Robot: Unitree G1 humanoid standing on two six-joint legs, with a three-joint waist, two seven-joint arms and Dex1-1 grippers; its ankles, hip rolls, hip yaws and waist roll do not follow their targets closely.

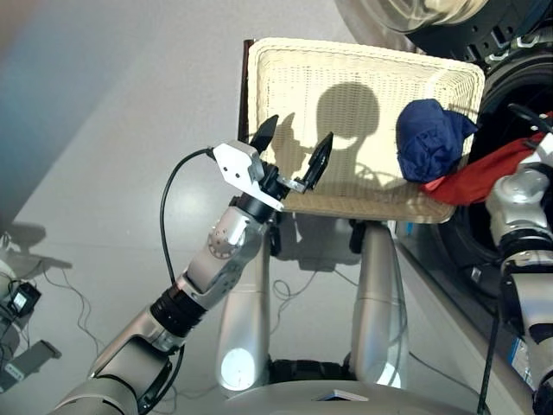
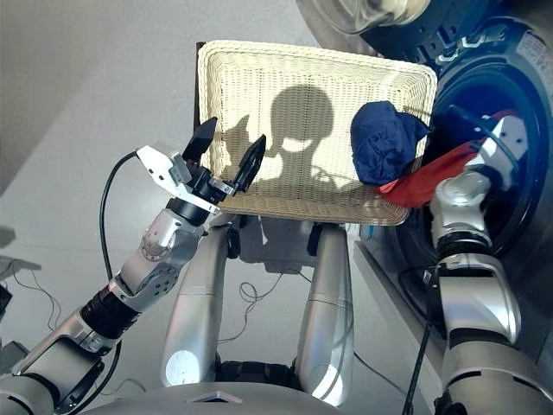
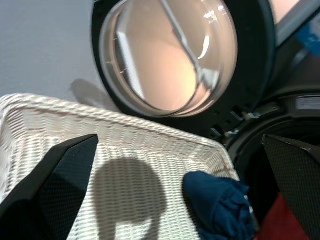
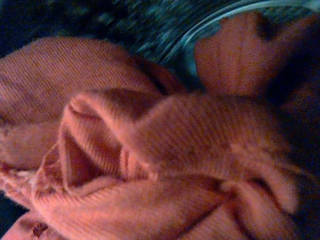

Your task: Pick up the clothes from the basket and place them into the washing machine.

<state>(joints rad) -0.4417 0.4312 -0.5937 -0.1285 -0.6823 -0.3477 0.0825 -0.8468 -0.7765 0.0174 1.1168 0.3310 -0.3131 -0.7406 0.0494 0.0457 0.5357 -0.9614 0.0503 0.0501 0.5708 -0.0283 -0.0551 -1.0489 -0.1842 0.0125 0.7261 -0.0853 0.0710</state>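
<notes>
**Red cloth stretched from basket to drum**

Your woven cream basket (image 1: 346, 78) fills upper centre; a crumpled blue bundle (image 1: 430, 138) sits at its right edge. Ribbed red cloth (image 2: 423, 181) trails into the washing machine (image 2: 510, 130). Left gripper (image 1: 294, 149) gapes, holding nothing; right gripper's fingers can't be made out. Smooth grey floor (image 1: 112, 112).

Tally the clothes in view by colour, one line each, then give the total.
Dark blue bundle, in the basket: 1
Orange-red cloth, trailing from the basket rim into the washing machine at the right gripper: 1
Black: 0 visible
Total: 2

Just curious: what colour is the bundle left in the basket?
Dark blue bundle, clearest in the left eye view.
</notes>
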